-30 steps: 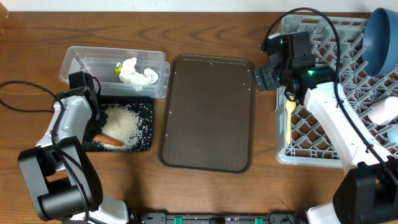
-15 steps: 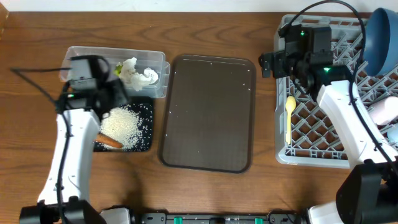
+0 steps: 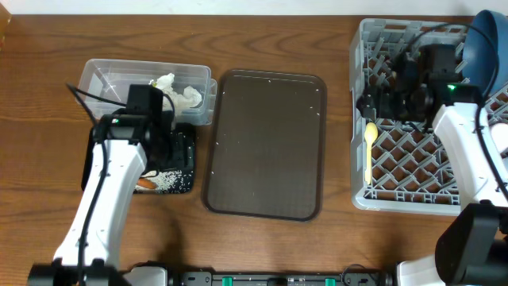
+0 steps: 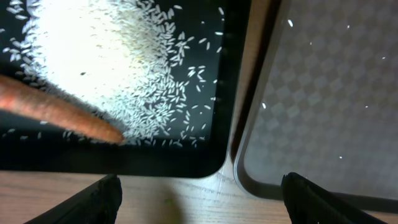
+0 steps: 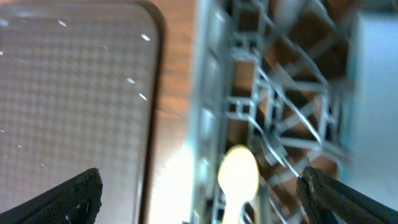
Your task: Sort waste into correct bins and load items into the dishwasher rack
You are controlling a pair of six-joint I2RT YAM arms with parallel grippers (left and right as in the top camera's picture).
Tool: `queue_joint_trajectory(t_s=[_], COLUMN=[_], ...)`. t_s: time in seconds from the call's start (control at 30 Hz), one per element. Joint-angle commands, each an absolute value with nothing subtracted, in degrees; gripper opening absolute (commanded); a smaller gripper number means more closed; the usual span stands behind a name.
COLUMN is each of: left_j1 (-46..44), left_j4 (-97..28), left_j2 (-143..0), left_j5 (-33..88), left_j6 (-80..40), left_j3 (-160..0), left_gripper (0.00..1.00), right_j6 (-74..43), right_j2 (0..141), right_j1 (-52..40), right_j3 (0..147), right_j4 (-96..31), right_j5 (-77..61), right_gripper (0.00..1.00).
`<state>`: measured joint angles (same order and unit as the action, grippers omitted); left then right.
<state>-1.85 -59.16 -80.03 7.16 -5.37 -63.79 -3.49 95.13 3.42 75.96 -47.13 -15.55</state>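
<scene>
Where the wooden tabletop [image 3: 48, 48] carries the lot, holdings are listed by size.

1. Dishwasher rack [image 3: 359, 111]: grey lattice crate with upright pegs, at the right end of the tabletop.
2. Dark brown serving tray [image 3: 266, 143]: centre, between the rack and the two bins, bare but for a few white specks.
3. Clear tub [image 3: 107, 75]: far left, just beside the serving tray's far corner.
4. Black tray [image 3: 186, 151]: directly in front of the clear tub, its right edge close to the serving tray; largely hidden from above by the left arm.
5. Dark blue bowl [image 3: 486, 44]: in the rack's far right corner, tilted up on edge.
6. Left fingers [image 4: 93, 202]: spread wide and empty, over the near right corner of the black tray.
7. Right fingers [image 5: 74, 199]: spread wide and empty, over the rack's left wall, above the spoon's bowl end.
8. Pale yellow spoon [image 3: 369, 151]: lying in the rack along its left wall.
9. Crumpled white tissue [image 3: 181, 91]: in the right end of the clear tub.
10. Carrot piece [image 4: 56, 112]: orange, in the black tray, resting against the rice.
11. Rice grains [image 4: 106, 56]: white heap with scattered strays, in the black tray.
</scene>
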Motion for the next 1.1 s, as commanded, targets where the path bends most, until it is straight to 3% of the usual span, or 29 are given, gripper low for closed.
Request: queue_joint_trajectory(t_s=[0.0, 0.2, 0.37, 0.4, 0.47, 0.73, 1.07], left_j1=[-1.58, -1.58, -1.56, -1.56, -1.56, -1.58, -1.58], left_j4=[-59.22, -55.53, -52.62, -52.58, -52.58, -53.19, -53.54], left_j2=[-73.03, -56.53, -41.82, -39.64, -35.77, -30.81, -31.11], left_j5=[6.83, 6.39, 6.07, 5.96, 5.98, 6.00, 6.00], left_j6=[-6.70, -5.52, -5.23, -5.19, -5.19, -5.19, -5.19], left_j3=[-65.43, -60.82, -55.27, -54.43, -53.43, -53.41, -53.41], left_gripper=[0.84, 0.84, 0.85, 0.92, 0.92, 0.93, 0.93], right_j6=[-3.99, -2.17, -2.09, -2.11, -4.19, -6.39, -6.37], right_j2=[92.07, 84.95, 74.70, 72.07, 67.18, 54.30, 54.02], right_j1=[3.95, 3.84, 3.77, 3.77, 3.77, 3.77, 3.77], right_j3=[76.01, 75.33, 66.87, 64.20, 59.27, 49.28, 48.95], right_j4=[-49.06, -50.70, -42.72, -40.88, -38.13, -37.45, -41.17], right_j5=[-13.43, -10.52, -10.28, -10.20, -8.08, -1.54, -1.50], right_gripper=[0.99, 0.99, 0.99, 0.99, 0.99, 0.99, 0.99])
